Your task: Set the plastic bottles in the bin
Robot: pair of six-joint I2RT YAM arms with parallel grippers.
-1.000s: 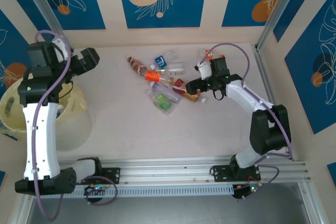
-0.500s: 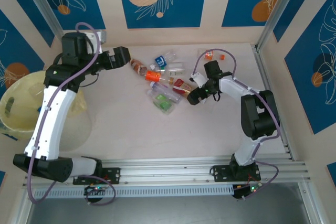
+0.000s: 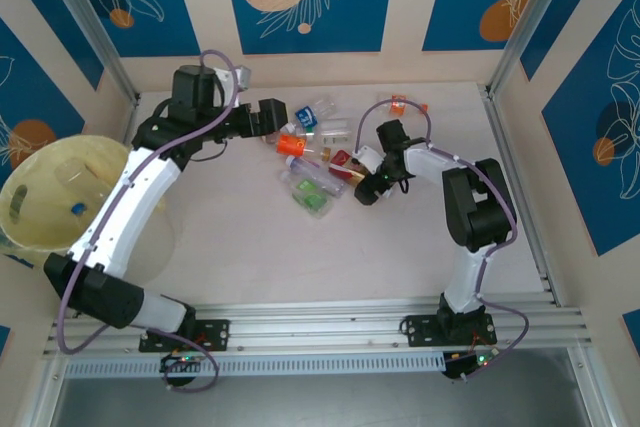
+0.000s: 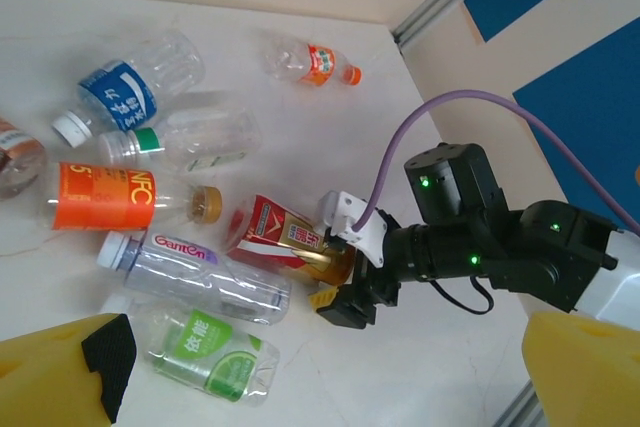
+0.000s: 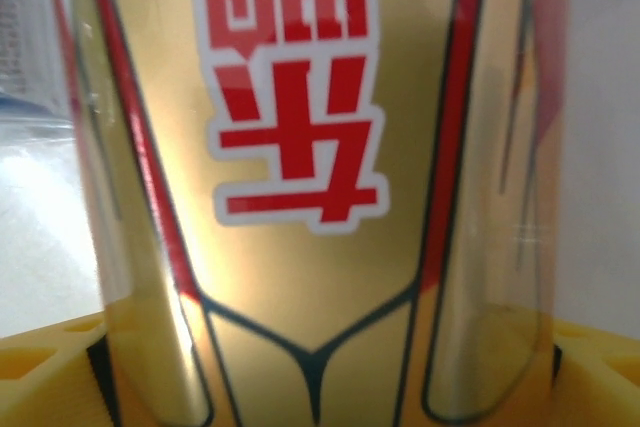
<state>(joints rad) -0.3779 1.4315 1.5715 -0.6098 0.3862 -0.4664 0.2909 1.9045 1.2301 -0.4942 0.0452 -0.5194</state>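
The left claw [image 3: 270, 119] is wide open by the bottles [image 3: 316, 198] on the surface [image 3: 250, 237]. The right claw [image 4: 335, 275] sits around the red and gold bottle [image 4: 280, 235]; I cannot tell if it squeezes. The bin [image 3: 28, 192] stands far left.

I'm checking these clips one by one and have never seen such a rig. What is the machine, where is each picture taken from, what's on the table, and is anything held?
Two robot arms are bolted at the near edge of a table. The wide picture looks down from above and behind them; the other two come from cameras on their wrists. The plastic bottles lie scattered mid-table, and a pale yellow bin stands at the left. The left gripper is open and empty, beside the pile. The right gripper has a finger on either side of the red-and-gold bottle, seen very close in its wrist view. Whether it already pinches the bottle cannot be told.
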